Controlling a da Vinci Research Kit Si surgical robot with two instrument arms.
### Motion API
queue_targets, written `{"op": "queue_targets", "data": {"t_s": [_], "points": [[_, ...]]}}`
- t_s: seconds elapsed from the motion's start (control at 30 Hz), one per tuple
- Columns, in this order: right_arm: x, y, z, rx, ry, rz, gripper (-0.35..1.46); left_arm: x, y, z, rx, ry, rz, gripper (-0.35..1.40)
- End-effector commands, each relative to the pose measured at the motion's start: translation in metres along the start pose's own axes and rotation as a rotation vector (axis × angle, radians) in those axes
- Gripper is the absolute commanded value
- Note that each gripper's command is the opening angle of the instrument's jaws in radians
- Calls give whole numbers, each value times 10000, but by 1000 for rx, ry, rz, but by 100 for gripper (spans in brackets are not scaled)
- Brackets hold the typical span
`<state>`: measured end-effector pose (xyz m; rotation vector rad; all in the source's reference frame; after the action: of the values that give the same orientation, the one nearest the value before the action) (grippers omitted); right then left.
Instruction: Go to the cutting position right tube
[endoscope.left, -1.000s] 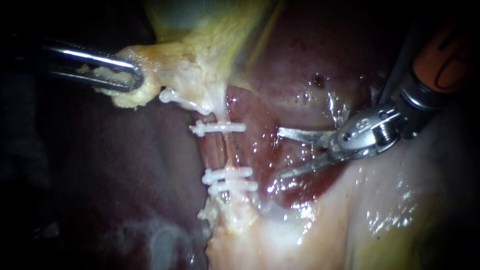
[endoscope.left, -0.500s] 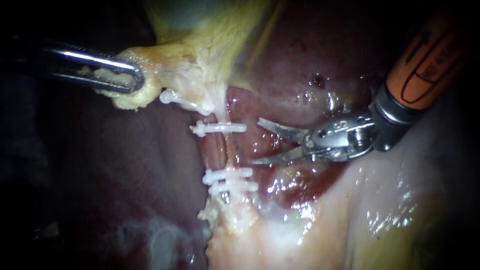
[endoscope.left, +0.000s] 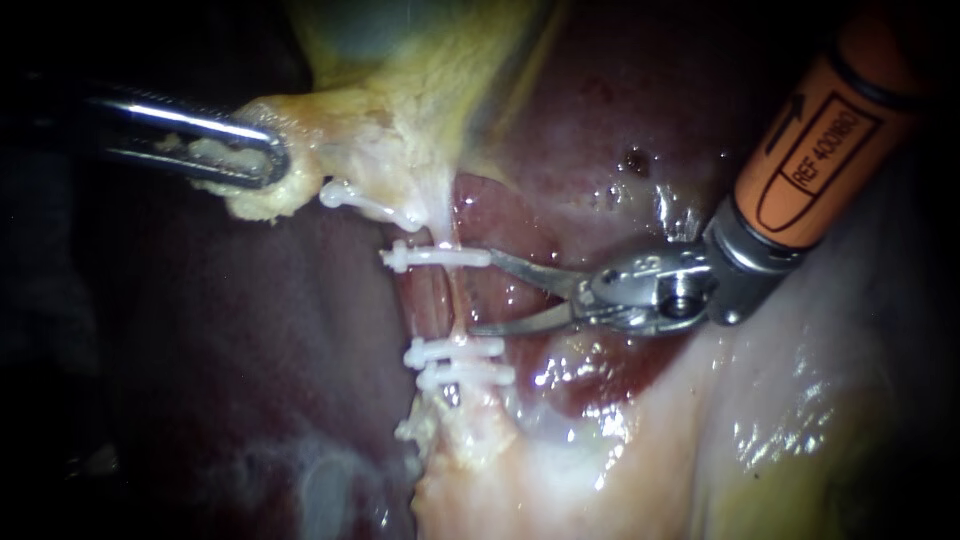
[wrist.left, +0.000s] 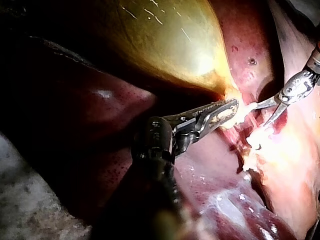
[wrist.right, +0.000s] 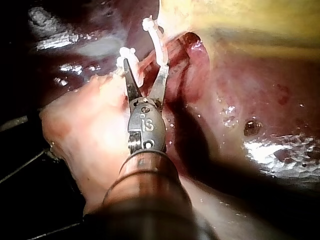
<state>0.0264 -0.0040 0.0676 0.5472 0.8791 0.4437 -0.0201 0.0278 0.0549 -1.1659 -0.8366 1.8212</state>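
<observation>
the right instrument (endoscope.left: 483, 293) has slid in toward the clipped stalk since a second ago, and more of its shaft shows. its two curved blades stand apart in a moderate v with nothing gripped. the upper tip is at the end of the upper clip (endoscope.left: 435, 257) and the lower tip is just above the lower clips (endoscope.left: 455, 350). the right tube (endoscope.left: 457, 300), a thin pale strand, runs between those clips, just off the blade tips. the left instrument (endoscope.left: 250, 152) is clamped on pale tissue at the neck of the gallbladder (endoscope.left: 400, 60), beside the dark liver (endoscope.left: 600, 120).
</observation>
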Motion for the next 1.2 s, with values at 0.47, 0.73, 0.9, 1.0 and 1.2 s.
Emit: {"op": "queue_targets", "data": {"t_s": [0.47, 0.73, 0.9, 1.0, 1.2], "points": [[7, 11, 27, 34, -7, 6, 141, -1, 0, 1, -1, 0, 0, -35], [5, 12, 47, 78, -5, -5, 139, -1, 1, 2, -3, -2, 0, -35], [5, 13, 57, 105, -5, -8, 137, -1, 1, 3, -2, -2, 0, -35], [6, 14, 61, 105, 1, -21, 137, -1, 1, 3, -2, -2, 0, -35], [8, 14, 64, 103, 10, -20, 137, -1, 1, 3, -2, -1, 0, -35]]}}
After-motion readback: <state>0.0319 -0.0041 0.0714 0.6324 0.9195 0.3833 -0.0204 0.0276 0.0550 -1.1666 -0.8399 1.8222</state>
